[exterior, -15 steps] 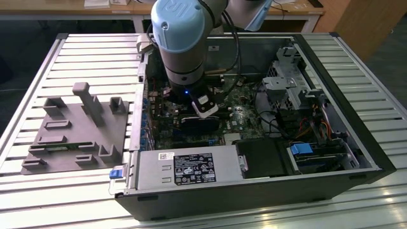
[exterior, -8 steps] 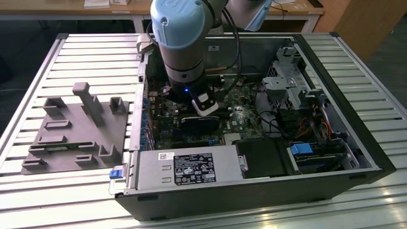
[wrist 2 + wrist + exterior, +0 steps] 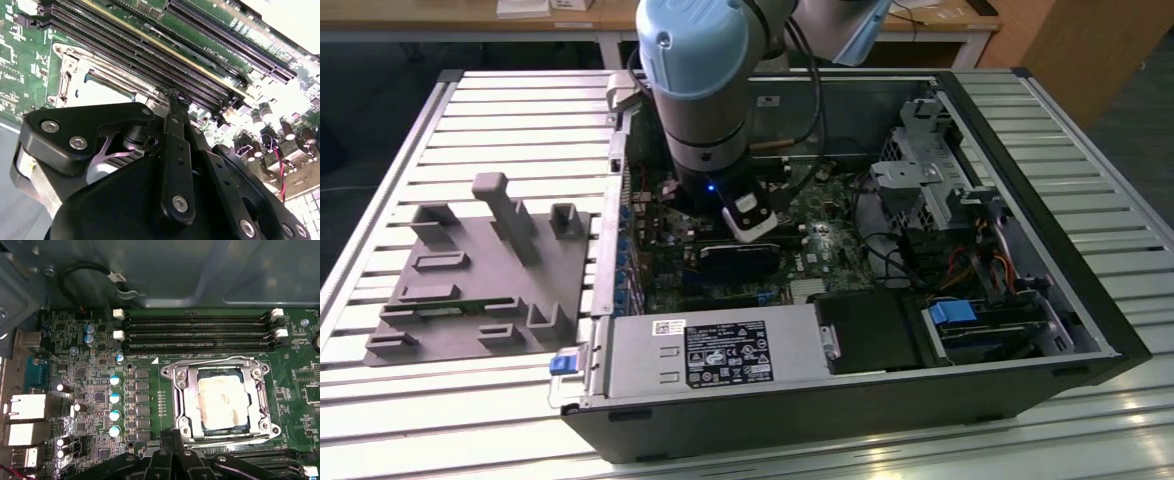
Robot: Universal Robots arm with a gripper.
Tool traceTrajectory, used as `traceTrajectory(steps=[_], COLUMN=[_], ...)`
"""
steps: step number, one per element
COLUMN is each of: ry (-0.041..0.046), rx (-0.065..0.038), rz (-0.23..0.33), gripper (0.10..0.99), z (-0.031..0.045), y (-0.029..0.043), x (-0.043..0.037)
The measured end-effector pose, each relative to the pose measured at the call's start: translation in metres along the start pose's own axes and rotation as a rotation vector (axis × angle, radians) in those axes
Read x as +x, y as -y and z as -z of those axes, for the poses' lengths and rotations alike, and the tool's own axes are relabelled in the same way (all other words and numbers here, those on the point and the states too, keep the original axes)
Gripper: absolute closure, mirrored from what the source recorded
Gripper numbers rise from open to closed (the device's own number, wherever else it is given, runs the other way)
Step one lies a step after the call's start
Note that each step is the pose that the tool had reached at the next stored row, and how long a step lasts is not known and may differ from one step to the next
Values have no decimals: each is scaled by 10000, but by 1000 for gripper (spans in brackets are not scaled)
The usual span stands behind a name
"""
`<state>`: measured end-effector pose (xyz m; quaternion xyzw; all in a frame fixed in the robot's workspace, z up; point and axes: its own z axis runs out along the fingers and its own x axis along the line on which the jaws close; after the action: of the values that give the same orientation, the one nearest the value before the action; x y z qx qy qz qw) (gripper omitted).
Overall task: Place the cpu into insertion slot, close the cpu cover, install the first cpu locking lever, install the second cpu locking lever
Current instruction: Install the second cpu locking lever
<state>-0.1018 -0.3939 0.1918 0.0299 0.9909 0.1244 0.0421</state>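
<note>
First wrist view: cpu (image 3: 222,402) seated in insertion slot (image 3: 186,390), cpu cover (image 3: 260,390) closed.

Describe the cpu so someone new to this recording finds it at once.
Find the open computer case and its green motherboard. Below the long black memory slots sits a silver metal frame, the cpu cover. The cpu is the pale square showing through its window, smeared with whitish paste.
</note>
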Motion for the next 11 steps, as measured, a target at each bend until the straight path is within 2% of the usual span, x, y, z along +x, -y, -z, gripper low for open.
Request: traceTrajectory(steps=[4,5,11], ry=[14,21,40], rx=[289,321,334], rz=[26,29,37], gripper=[984,984,984], z=[-17,-18,-17], y=[-5,-6,-7], x=[5,5,18])
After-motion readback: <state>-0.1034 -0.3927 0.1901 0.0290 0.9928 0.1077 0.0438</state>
